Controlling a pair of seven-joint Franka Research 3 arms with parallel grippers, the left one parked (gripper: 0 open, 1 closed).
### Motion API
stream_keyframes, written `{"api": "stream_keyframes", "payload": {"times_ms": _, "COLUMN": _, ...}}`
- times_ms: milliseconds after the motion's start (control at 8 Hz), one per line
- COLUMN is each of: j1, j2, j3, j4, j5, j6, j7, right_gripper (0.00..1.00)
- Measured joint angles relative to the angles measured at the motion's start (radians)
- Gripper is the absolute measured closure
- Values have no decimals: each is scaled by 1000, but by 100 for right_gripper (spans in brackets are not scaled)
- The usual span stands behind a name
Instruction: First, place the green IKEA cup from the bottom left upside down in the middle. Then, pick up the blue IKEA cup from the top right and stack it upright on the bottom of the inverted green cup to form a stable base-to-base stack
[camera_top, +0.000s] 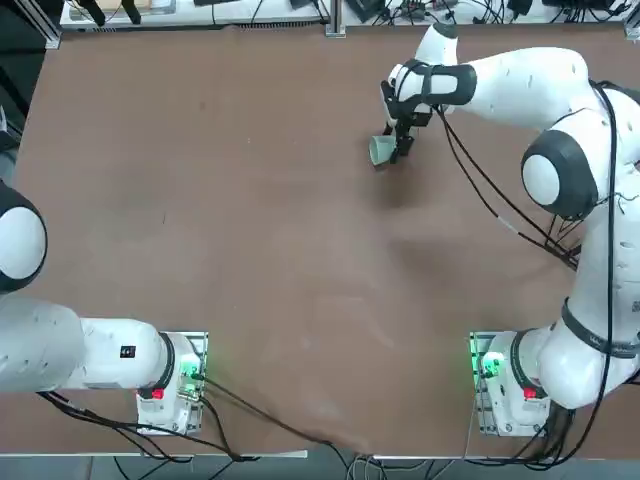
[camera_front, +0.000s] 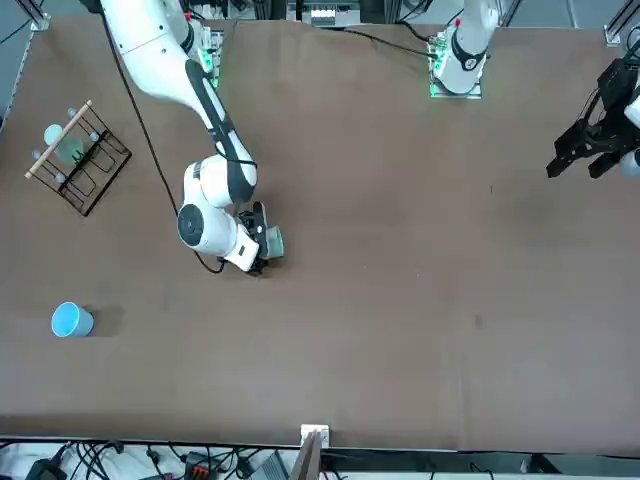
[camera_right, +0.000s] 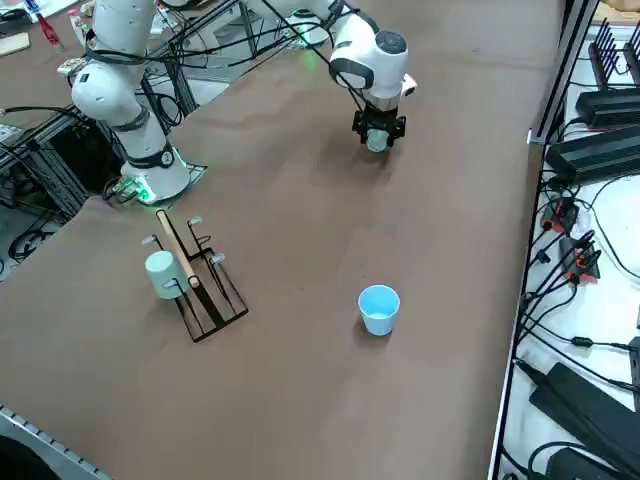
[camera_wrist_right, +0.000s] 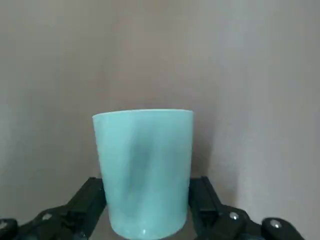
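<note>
Closes on the green IKEA cup (camera_wrist_right: 142, 155) near its narrow end with the right pincer (camera_wrist_right: 149, 192), spread wide around both sides. Has it tipped sideways, apparently on the counter (camera_right: 300, 410), though hard to judge from these angles. Has the blue IKEA cup (camera_right: 379, 312) upright on the counter, well apart from the pincer, near a black wire rack (camera_right: 177, 245) bearing another pale green cup (camera_right: 166, 276).

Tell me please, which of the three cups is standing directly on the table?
The blue cup. The right gripper is closing on one green cup lying on the table; the other is on the rack.
</note>
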Motion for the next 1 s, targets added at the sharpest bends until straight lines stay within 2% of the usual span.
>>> {"api": "stream_keyframes", "payload": {"times_ms": 375, "j1": 0, "j2": -3, "j3": 0, "j4": 2, "j5": 0, "j6": -4, "j7": -2, "right_gripper": 12}}
{"api": "stream_keyframes", "payload": {"times_ms": 750, "j1": 0, "j2": -14, "j3": -2, "j4": 10, "j5": 0, "j6": -8, "j7": -3, "right_gripper": 13}}
{"api": "stream_keyframes", "payload": {"times_ms": 1000, "j1": -24, "j2": -46, "j3": -18, "j4": 57, "j5": -7, "j6": -69, "j7": -4, "right_gripper": 13}}
